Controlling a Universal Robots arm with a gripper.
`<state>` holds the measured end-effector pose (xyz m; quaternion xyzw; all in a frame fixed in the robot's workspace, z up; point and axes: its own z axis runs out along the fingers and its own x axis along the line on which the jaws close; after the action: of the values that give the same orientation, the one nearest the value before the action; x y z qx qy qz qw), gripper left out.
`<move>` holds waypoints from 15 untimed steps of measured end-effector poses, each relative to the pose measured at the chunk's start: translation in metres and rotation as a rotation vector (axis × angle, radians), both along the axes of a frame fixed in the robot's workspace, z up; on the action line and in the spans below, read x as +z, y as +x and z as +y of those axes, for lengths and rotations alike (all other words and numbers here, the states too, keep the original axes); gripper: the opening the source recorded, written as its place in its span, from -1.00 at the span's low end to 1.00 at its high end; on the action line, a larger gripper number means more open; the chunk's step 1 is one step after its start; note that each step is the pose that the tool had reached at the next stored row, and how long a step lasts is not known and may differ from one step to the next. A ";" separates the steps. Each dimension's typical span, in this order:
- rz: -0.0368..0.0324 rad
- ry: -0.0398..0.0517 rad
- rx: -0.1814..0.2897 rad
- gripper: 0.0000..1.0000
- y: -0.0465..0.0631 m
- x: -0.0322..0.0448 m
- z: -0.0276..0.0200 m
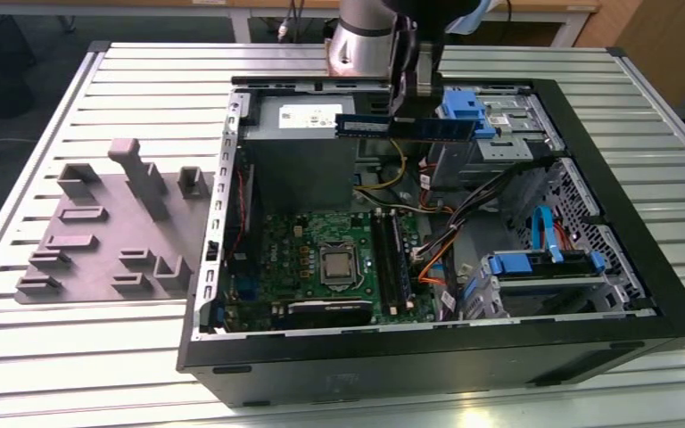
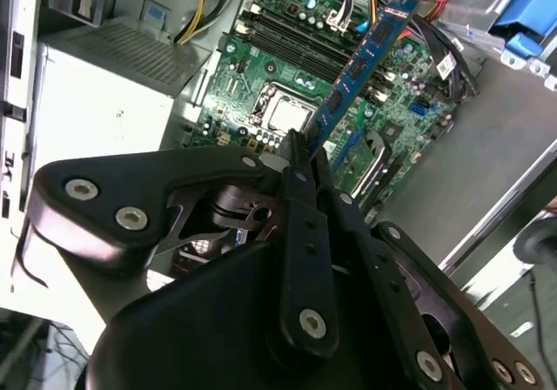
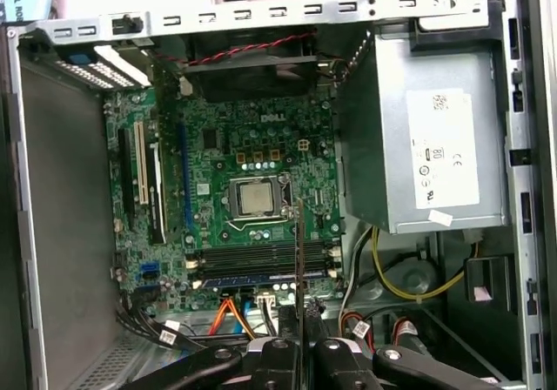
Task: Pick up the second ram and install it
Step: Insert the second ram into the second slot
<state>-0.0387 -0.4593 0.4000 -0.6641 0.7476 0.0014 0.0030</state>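
black end effector (image 2: 298, 153) clamped on thin flat dark second ram (image 2: 364, 57); held above green motherboard (image 3: 218, 146) in open black case (image 1: 438, 357)

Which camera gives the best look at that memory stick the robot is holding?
The exterior view: the second ram shows its long flat side, held by the gripper above the open case. The second wrist view shows it slanting away; the first wrist view sees it edge-on, a thin line.

Soft, even light fills the exterior view; glare streaks the counter (image 1: 474, 415) just beside the computer case (image 1: 438, 357). In the second wrist view the power supply (image 2: 96, 137) looks washed out, the pincer (image 2: 298, 146) shadowed.
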 end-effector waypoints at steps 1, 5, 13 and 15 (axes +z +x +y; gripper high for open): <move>0.0000 0.0000 -0.011 -0.72 0.000 -0.0001 0.0000; 0.0000 0.0000 -0.056 -0.72 0.000 -0.0006 0.0000; 0.0000 0.0000 -0.141 -0.72 0.000 -0.0014 0.0000; 0.0000 0.0000 -0.164 -0.72 0.000 -0.0017 0.0000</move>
<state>-0.0388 -0.4593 0.3983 -0.6007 0.7995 0.0012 0.0032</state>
